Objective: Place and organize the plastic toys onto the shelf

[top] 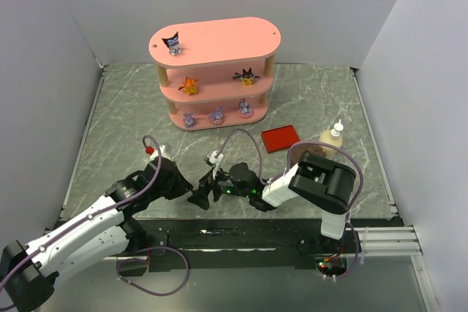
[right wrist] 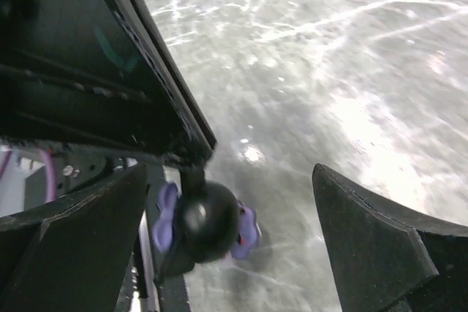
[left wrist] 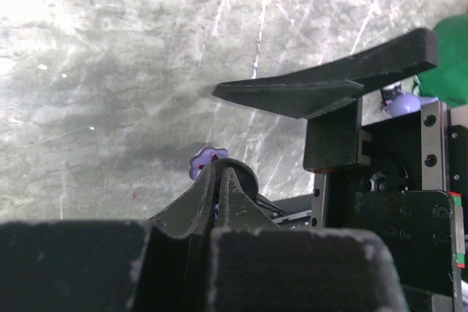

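Observation:
The pink shelf (top: 219,38) stands at the back. A dark pointed-ear toy (top: 173,43) is on its top board. An orange toy (top: 189,85) and a spiky black-and-yellow toy (top: 246,76) are on the middle board. Three lilac toys (top: 216,115) are on the bottom board. My left gripper (top: 199,199) (left wrist: 219,169) is shut on a dark round-headed toy with a lilac base (left wrist: 205,158) (right wrist: 208,221), low over the table's front. My right gripper (top: 213,184) (right wrist: 227,239) is open, one finger on each side of that toy, not touching it.
A flat red box (top: 281,138) lies right of centre, and a cream bottle (top: 333,135) stands beside it. A green object (left wrist: 455,56) and a small lilac piece (left wrist: 401,102) show behind the right gripper's body. The two arms crowd together at the near edge.

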{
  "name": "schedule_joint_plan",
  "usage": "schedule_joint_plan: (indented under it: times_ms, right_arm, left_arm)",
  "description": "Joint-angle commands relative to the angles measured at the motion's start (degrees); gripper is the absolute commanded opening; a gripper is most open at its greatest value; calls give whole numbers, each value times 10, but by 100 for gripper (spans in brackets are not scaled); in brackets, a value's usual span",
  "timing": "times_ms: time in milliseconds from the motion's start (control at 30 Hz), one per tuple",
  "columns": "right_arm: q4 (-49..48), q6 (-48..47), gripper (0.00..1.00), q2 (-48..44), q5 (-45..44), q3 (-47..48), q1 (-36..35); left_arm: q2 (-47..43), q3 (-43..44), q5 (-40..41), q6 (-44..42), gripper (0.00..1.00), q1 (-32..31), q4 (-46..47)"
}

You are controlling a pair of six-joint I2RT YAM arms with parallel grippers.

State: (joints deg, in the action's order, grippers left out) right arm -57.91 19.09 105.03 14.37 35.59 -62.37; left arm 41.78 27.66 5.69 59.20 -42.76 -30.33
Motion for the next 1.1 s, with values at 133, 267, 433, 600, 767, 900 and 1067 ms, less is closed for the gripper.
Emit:
schedule_joint_plan:
  times_ms: [133,267,433,600,767,900,1067]
  right_arm:
    - [-52,-4,100,-46,-58,-39,3]
    - [-35,8,100,-62,-92,-47,3]
    - [-5,23,100,-84,-139,-47,3]
    - [29,38,100,-89,-174,-38,2]
    - [28,48,100,-84,-179,-39,2]
    - [26,53,100,-83,-180,-41,2]
    - [41,51,100,-75,-180,-31,1]
  left_arm:
    - [-5,13,117,55,1,-5,-22]
    - [-12,6,166,111,1,-5,-37]
    - [-7,9,216,200,1,-5,-78]
    - [20,30,244,272,1,-4,-135]
    - [57,43,252,311,1,-5,-160]
    - [77,49,245,334,1,-5,-170]
    - [70,46,239,360,5,-5,-176]
